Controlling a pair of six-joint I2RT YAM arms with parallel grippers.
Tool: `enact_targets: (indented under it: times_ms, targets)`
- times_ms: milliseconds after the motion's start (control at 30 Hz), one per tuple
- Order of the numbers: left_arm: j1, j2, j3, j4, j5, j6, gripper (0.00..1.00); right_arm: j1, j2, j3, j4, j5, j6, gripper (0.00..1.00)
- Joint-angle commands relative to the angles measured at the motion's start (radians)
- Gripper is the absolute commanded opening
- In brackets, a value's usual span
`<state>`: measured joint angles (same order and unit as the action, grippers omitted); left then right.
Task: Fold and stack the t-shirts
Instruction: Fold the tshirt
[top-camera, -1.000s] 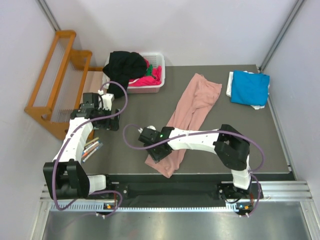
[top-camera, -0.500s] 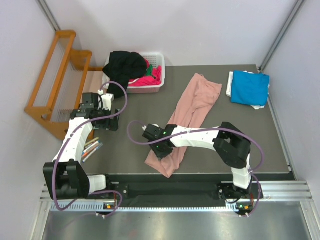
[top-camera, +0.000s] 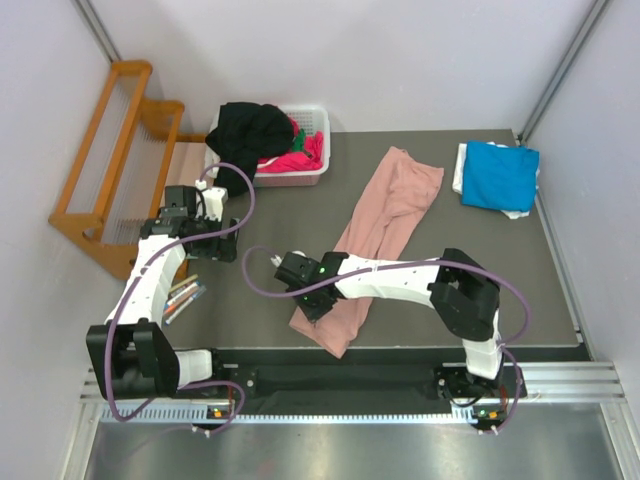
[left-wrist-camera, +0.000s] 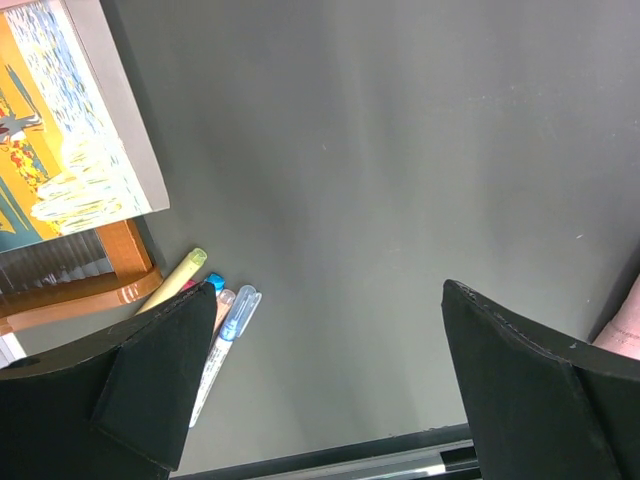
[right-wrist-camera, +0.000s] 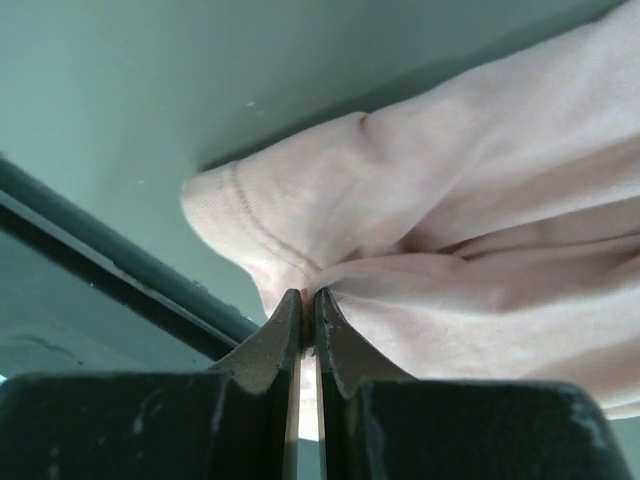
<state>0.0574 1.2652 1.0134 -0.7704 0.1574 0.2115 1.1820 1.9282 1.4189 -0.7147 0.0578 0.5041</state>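
A salmon-pink t-shirt (top-camera: 385, 215) lies in a long folded strip across the middle of the dark table, from the back centre to the near edge. My right gripper (top-camera: 313, 305) is shut on its near-left edge; in the right wrist view the jaws (right-wrist-camera: 308, 298) pinch a fold of the pink cloth (right-wrist-camera: 480, 200). A folded bright blue t-shirt (top-camera: 500, 175) lies at the back right. Black (top-camera: 250, 130) and magenta (top-camera: 295, 160) shirts fill the white basket (top-camera: 320, 125). My left gripper (top-camera: 222, 245) is open and empty above the table's left side (left-wrist-camera: 330, 330).
Several pens (top-camera: 183, 297) lie at the table's left edge, also seen in the left wrist view (left-wrist-camera: 215, 330). A wooden rack (top-camera: 105, 150) stands left of the table. White cloth (top-camera: 462, 165) lies under the blue shirt. The table's near edge (top-camera: 400, 350) runs just below the pink shirt.
My right gripper shifted slightly left and back with the pink shirt's near edge in its grip; the cloth's near corner moved a little. The left arm has not moved.
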Motion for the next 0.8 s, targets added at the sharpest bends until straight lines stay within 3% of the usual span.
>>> enact_targets:
  times_ms: [0,133,333,433,533,567,600,767]
  targets:
    - [0.007,-0.007,0.019,0.017,-0.004,0.005,0.99,0.022,-0.035,0.055,-0.017,0.001,-0.024,0.06]
    - [0.005,-0.009,0.034,0.008,-0.002,0.008,0.99,0.022,-0.023,0.040,-0.011,-0.007,-0.027,0.06]
    - [0.005,-0.009,0.045,0.002,-0.002,0.014,0.99,0.022,-0.020,0.029,0.012,-0.021,-0.026,0.23]
    - [0.005,-0.009,0.045,-0.003,-0.004,0.014,0.99,0.027,-0.021,0.040,0.012,-0.018,-0.030,0.41]
    - [0.005,-0.013,0.040,-0.004,-0.009,0.020,0.99,0.033,-0.031,0.048,0.006,-0.001,-0.035,0.72]
    - [0.005,-0.016,0.040,-0.003,-0.007,0.022,0.99,0.033,-0.035,0.054,-0.002,0.004,-0.036,0.90]
    - [0.007,-0.017,0.039,-0.006,-0.009,0.023,0.99,0.033,-0.049,0.058,-0.008,0.008,-0.041,0.98]
    - [0.005,-0.020,0.040,-0.006,-0.007,0.029,0.99,0.034,-0.100,0.097,-0.063,0.068,-0.064,1.00]
